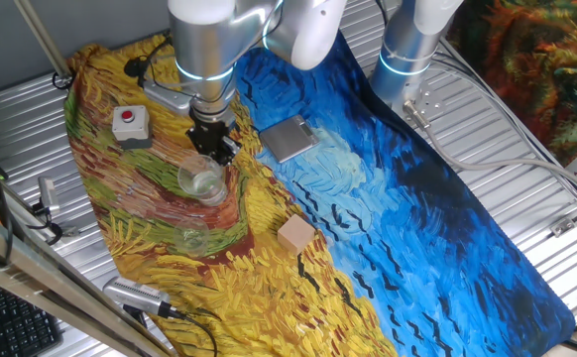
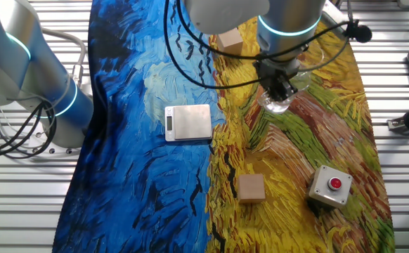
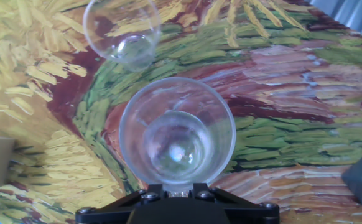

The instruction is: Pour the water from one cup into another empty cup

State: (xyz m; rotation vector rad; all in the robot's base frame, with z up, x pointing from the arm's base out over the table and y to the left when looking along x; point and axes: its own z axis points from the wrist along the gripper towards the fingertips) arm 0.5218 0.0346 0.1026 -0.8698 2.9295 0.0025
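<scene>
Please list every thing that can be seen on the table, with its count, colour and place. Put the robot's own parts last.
Painted cloth: one, blue and yellow, covers the table.
Larger clear tumbler: one, colourless, lifted and held upright at the pincer, over the yellow part.
Water: cannot be told apart from the glass.
Smaller clear cup: one, colourless, stands on the yellow part near the tumbler.
Wooden blocks: two, light tan; both near the seam of blue and yellow.
Metal scale: one, silver, on the blue part.
Button box: one, grey with red button, on the yellow part.
Pincer: one, black, holds the tumbler.
Robot arm: silver, above the tumbler.
</scene>
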